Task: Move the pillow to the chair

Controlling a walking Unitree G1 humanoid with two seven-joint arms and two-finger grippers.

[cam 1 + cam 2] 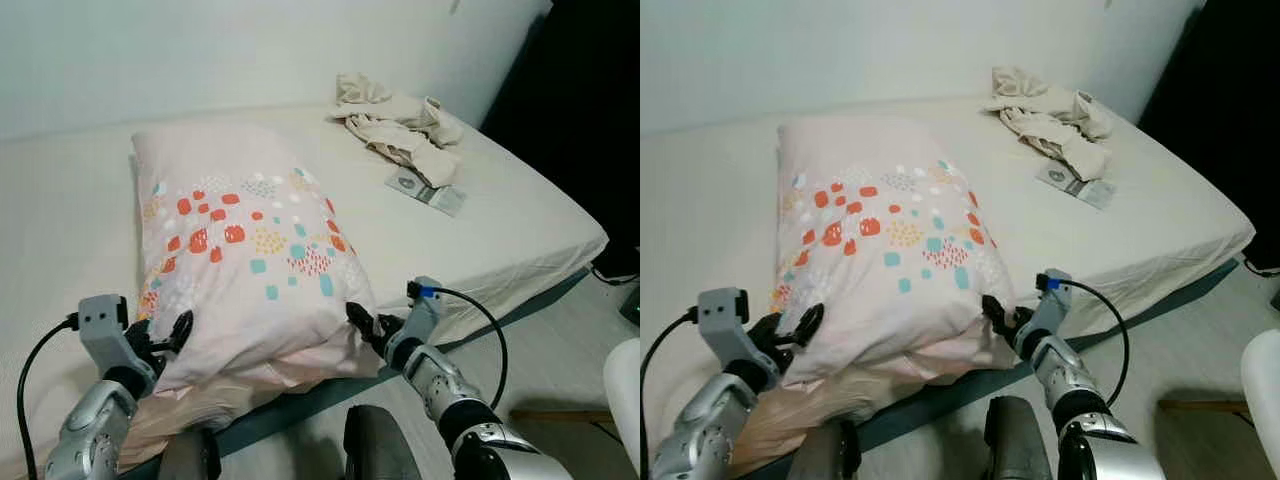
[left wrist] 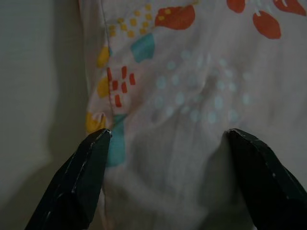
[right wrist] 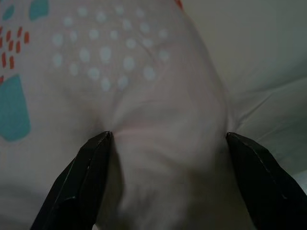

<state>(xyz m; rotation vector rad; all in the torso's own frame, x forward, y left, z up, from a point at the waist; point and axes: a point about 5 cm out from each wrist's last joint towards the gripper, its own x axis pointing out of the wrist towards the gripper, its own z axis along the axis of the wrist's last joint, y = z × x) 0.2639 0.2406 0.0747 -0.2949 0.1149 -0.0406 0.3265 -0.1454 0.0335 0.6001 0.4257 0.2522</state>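
1. The pillow [image 1: 240,250] lies on the bed [image 1: 520,225], its near end at the bed's front edge. A heap of clothes [image 1: 400,125] and a flat packet [image 1: 428,190] lie to the right of the pillow's far end, toward the bed's far corner.
2. The left gripper [image 1: 170,335] is at the pillow's near left corner and the right gripper [image 1: 362,322] at its near right corner. In both wrist views the black fingers stand spread, with pillow fabric bulging between them; neither pair is pinching yet.
3. To grip well, I would push each gripper a little deeper into the pillow, so the fingers close on stuffing and not only on loose cover.
4. Close both sides together, then lift evenly; an uneven lift would likely let the soft pillow sag and slip.
5. Raise the pillow free of the sheet before turning away, or it may drag the sheet along.
6. The white shape [image 1: 625,395] on the floor, right of the pillow, may be the chair; I cannot tell.
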